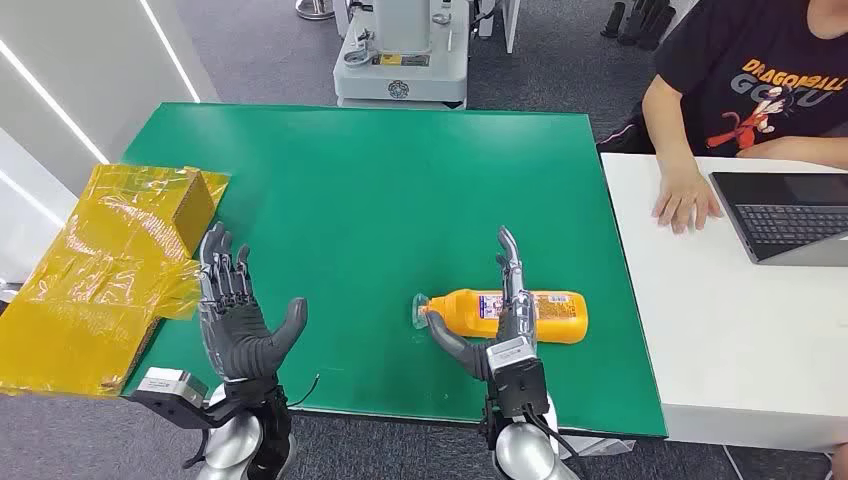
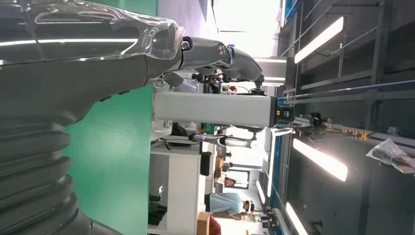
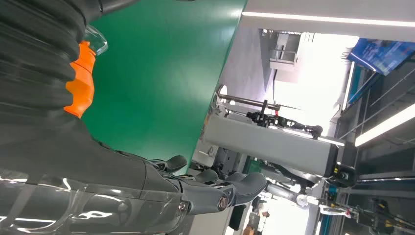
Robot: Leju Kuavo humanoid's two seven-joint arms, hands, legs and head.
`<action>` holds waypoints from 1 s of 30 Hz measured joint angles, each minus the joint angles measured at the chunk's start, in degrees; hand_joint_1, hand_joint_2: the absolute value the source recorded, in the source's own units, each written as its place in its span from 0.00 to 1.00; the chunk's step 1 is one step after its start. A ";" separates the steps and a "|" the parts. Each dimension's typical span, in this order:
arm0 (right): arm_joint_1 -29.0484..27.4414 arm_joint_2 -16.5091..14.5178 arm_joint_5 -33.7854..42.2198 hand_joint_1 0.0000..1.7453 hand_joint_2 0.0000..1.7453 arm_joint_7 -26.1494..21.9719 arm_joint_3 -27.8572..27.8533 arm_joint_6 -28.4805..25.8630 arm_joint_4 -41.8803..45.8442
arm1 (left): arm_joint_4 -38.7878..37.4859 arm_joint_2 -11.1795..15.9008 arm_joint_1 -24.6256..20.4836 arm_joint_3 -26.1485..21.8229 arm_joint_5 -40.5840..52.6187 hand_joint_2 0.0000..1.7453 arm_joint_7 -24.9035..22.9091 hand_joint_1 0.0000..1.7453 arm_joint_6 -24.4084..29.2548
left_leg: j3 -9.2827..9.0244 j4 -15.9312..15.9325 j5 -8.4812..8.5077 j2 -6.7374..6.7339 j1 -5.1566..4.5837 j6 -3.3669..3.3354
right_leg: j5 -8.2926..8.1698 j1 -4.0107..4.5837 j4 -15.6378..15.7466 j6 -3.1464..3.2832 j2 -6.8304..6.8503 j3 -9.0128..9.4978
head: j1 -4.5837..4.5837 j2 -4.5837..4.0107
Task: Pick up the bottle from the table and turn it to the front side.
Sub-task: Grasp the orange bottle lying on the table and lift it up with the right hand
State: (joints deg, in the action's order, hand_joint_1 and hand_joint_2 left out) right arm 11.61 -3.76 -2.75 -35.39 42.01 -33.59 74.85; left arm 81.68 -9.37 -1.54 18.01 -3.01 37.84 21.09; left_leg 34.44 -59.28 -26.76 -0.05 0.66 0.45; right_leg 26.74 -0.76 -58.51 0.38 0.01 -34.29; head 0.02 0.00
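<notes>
An orange bottle with a clear cap lies on its side near the front of the green table, cap pointing left and its printed label facing up. My right hand reaches over its middle with the fingers stretched straight across it and the thumb spread out beside the neck; nothing is gripped. In the right wrist view the bottle's orange shoulder shows next to the right hand. My left hand is held up at the table's front left, fingers apart and empty, and the left hand also appears in its wrist view.
A crumpled yellow bag over a cardboard box lies at the table's left edge. To the right stands a white table with a laptop and a seated person's hand on it. A grey machine stands beyond the far edge.
</notes>
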 joint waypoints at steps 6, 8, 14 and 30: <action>-0.01 0.00 -0.82 0.00 1.00 0.03 0.00 -0.29 -0.48 | 0.00 -0.17 0.02 0.00 0.52 1.00 0.00 0.00 -0.53 | 0.00 0.00 0.00 0.00 0.00 0.00 | 0.00 0.00 0.00 0.00 0.00 0.00 | 0.00 0.00; -0.01 0.00 -1.59 0.00 1.00 0.13 0.00 -0.57 -0.53 | 0.00 -0.31 0.01 0.00 0.64 1.00 0.01 0.00 -0.69 | 0.00 0.00 0.00 0.00 0.00 0.00 | 0.00 0.00 0.00 0.00 0.00 0.00 | 0.00 0.00; 1.24 1.64 -13.81 0.00 1.00 7.52 -0.45 4.26 0.89 | 0.00 -0.38 0.00 0.00 1.11 1.00 0.01 0.00 -1.61 | -0.01 -0.01 0.00 0.00 0.00 0.00 | -0.01 0.00 0.00 0.00 0.00 0.00 | 0.00 0.00; 27.74 15.96 -36.39 0.00 1.00 22.11 2.53 44.80 -7.27 | 0.04 -0.37 -0.72 0.00 1.57 1.00 -0.11 0.00 -7.74 | 0.01 -0.15 0.09 0.02 -0.02 -0.02 | -0.17 -0.02 -0.02 -0.09 0.01 0.03 | -0.01 0.00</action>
State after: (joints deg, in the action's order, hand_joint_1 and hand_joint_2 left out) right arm 39.35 12.20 -39.14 -13.27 44.54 11.20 67.57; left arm 81.72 -9.73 -2.26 18.01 -1.44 37.73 13.36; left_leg 34.45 -59.44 -26.66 -0.03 0.64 0.42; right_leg 26.57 -0.78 -58.53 0.28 0.02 -34.26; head 0.02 0.00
